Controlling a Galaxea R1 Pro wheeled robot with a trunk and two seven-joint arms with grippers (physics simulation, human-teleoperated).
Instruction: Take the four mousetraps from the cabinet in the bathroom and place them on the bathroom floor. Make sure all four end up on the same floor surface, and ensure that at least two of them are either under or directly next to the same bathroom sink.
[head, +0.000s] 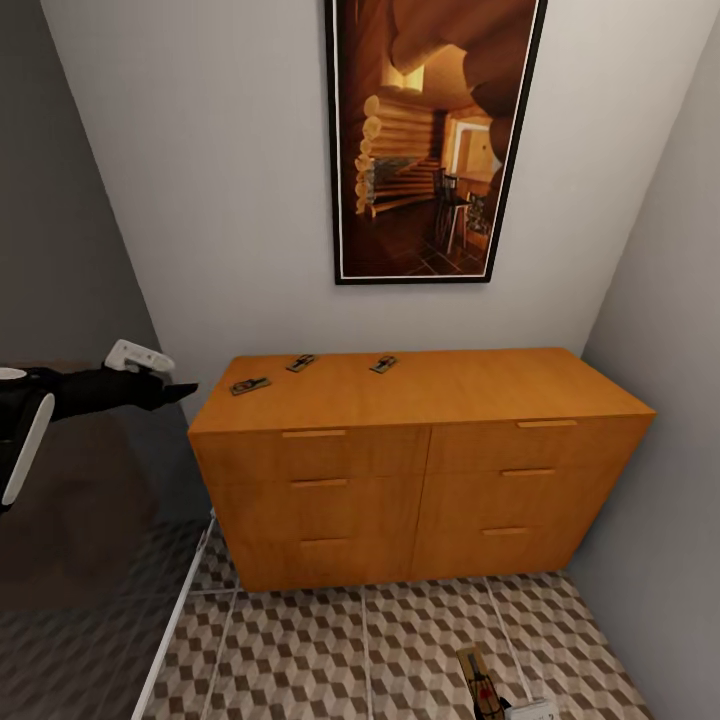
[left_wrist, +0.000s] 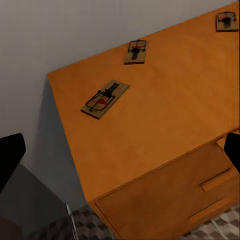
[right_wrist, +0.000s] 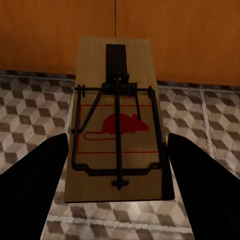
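Right hand (right_wrist: 117, 150) closed around a trap (right_wrist: 118, 120) above the floor (head: 330, 650); left hand (left_wrist: 120, 150), open, faces three traps (head: 250, 385) atop the cabinet (head: 420, 470).

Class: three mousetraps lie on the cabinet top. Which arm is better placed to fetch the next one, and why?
Left. Its gripper hangs open beside the cabinet top's left end, near the closest mousetrap. The right gripper is over the bathroom floor, holding another trap.
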